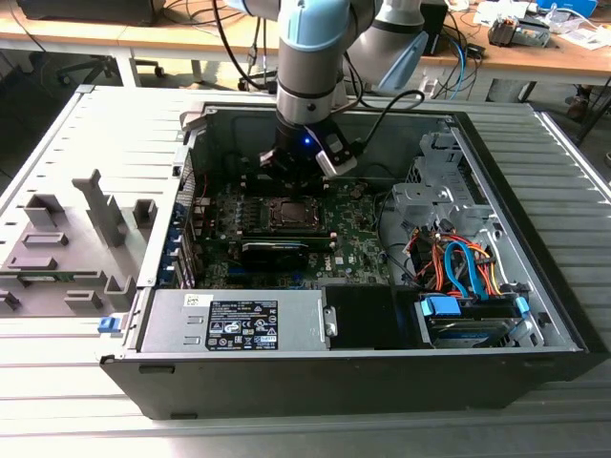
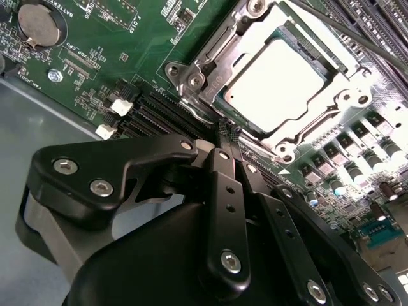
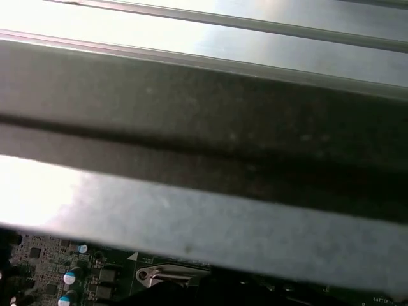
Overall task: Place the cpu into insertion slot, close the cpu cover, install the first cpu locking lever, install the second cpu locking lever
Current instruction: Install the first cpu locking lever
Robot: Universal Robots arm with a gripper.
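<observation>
Silvery metal catches the light in the second wrist view: the cpu (image 2: 275, 81) lies flat in the insertion slot (image 2: 224, 97), with the cpu cover (image 2: 319, 121) closed down around it as a frame. Just beside the socket's corner, the gripper (image 2: 228, 137) has its black fingers (image 2: 220, 191) pressed together, tips low over the green board (nothing held). From the exterior view, the arm reaches into the open computer case (image 1: 535, 315) on the ribbed bench (image 1: 286, 434)
</observation>
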